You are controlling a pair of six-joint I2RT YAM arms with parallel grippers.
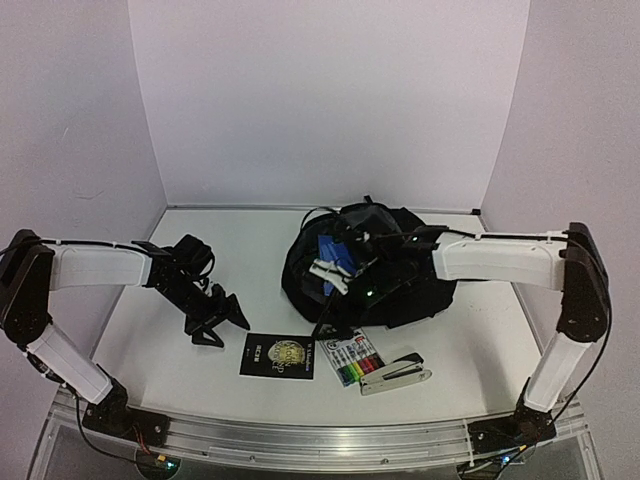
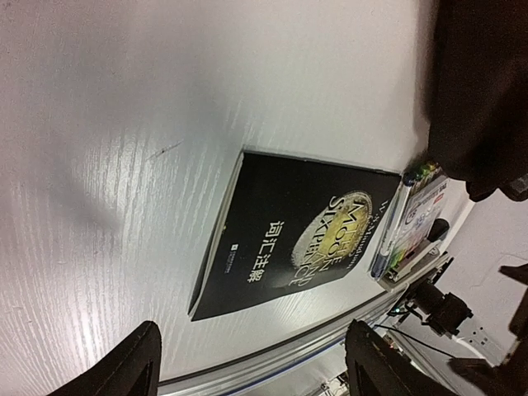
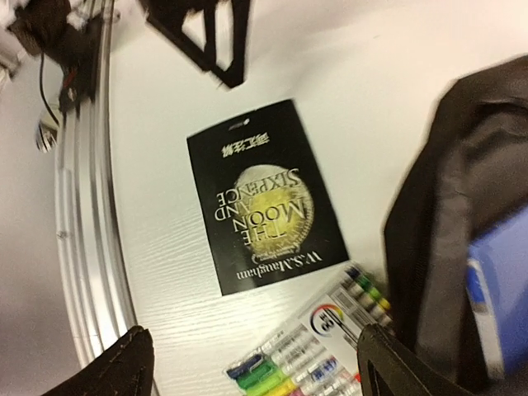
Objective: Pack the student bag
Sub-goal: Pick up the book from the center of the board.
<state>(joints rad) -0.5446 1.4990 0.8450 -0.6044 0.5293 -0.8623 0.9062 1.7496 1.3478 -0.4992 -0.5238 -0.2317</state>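
Note:
The student bag (image 1: pixel 400 285) is a big black backpack lying at mid-table with its mouth open, and a blue book (image 1: pixel 336 254) shows inside. It also fills the right of the right wrist view, bag (image 3: pixel 462 206) and blue book (image 3: pixel 495 301). My right gripper (image 1: pixel 335 280) hovers open and empty over the bag's near left edge; its fingers frame (image 3: pixel 260 367) the markers below. My left gripper (image 1: pixel 216 316) hangs open and empty left of a black paperback (image 1: pixel 277 355), above bare table (image 2: pixel 252 371).
The black paperback (image 2: pixel 297 235) (image 3: pixel 264 198) lies flat near the front edge. A pack of coloured markers (image 1: pixel 352 358) (image 3: pixel 313 355) (image 2: pixel 412 223) sits to its right, then a silver stapler (image 1: pixel 397 372). The metal front rail (image 3: pixel 82 206) borders the table.

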